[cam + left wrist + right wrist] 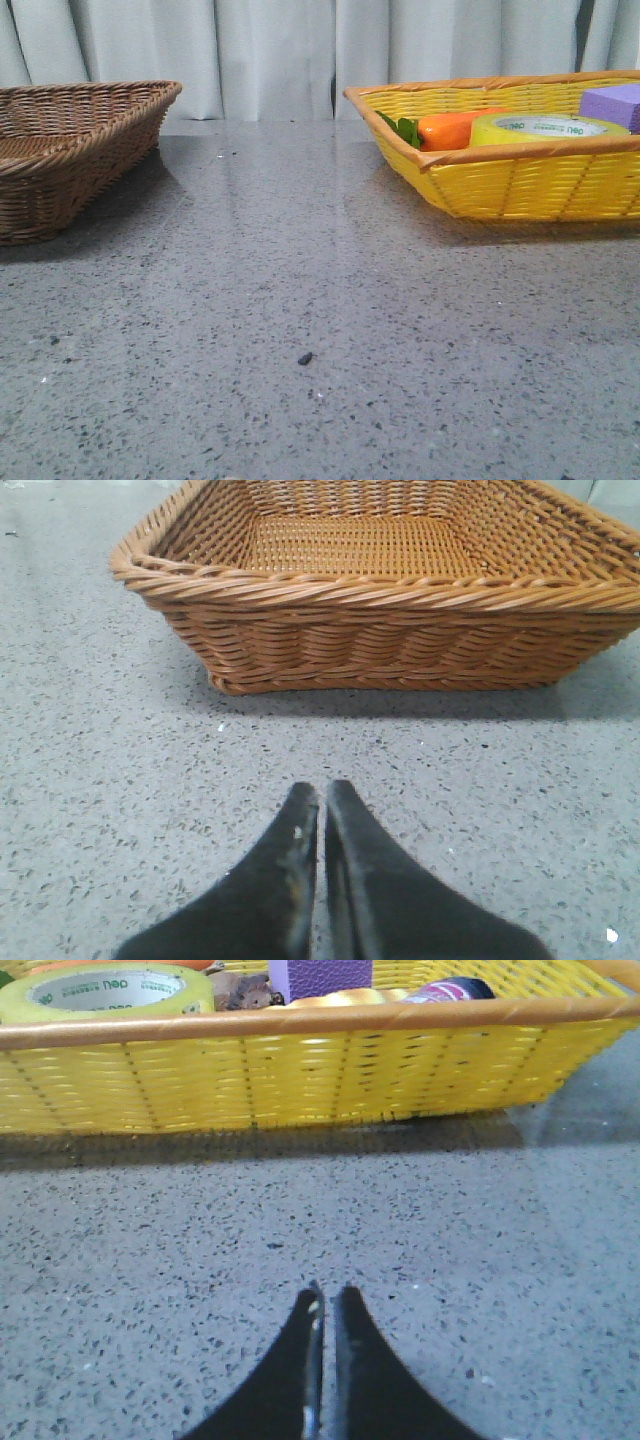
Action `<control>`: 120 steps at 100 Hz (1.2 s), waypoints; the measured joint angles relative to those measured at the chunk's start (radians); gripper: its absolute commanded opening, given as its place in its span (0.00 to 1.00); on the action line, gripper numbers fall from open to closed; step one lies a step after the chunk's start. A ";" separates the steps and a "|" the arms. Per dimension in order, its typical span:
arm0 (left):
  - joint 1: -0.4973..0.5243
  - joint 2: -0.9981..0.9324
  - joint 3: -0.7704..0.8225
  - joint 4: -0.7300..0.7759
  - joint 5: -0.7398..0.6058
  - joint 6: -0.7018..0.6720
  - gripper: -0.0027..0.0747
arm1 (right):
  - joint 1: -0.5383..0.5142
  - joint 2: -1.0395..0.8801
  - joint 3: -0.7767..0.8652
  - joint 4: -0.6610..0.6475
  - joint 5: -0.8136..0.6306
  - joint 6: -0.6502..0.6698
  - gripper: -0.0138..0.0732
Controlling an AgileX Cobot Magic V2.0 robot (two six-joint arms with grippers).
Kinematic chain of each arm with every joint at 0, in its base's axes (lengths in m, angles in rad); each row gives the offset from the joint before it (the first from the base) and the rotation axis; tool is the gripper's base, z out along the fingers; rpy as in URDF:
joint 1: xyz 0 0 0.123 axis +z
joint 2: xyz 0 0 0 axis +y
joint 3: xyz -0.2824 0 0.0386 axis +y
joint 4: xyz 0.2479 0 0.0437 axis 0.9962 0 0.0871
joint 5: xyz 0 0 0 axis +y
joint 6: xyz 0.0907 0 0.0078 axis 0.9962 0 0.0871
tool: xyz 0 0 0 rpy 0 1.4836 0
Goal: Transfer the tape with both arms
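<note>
left: wicker basket (70, 150) on table (300, 330) | right: second basket (520, 180) holding tape (545, 128), carrot (450, 130), block (612, 103)

left gripper (322, 795): fingers pressed together, tips nearly touching, holding nothing, low and pointing forward | right gripper (327, 1298): fingers likewise closed to a thin slit, holding nothing, low and pointing forward

Lighting: soft, even and fairly bright, coming from above; the grey stone table (300, 300) is throwing back a pale sheen near the yellow basket (520, 180). Shadows: dark bands are lying under the brown basket (380, 630) and the yellow one. Focus: both wrist views are staying sharp on the weave, while the near black fingertips (300, 1360) are blurring. Front view is looking slightly grainy.
</note>
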 measured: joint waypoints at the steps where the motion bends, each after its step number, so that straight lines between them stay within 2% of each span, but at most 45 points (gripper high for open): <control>1: 0.000 0.000 0.000 0.000 -0.002 0.000 0.01 | 0.000 0.000 0.000 0.000 0.000 0.000 0.07; 52: 0.000 0.000 0.000 -0.002 -0.030 0.000 0.01 | 0.000 0.000 0.000 0.000 -0.013 0.000 0.07; 120: 0.000 0.000 0.000 -0.002 -0.211 0.000 0.01 | 0.000 0.000 0.000 0.000 -0.297 0.000 0.07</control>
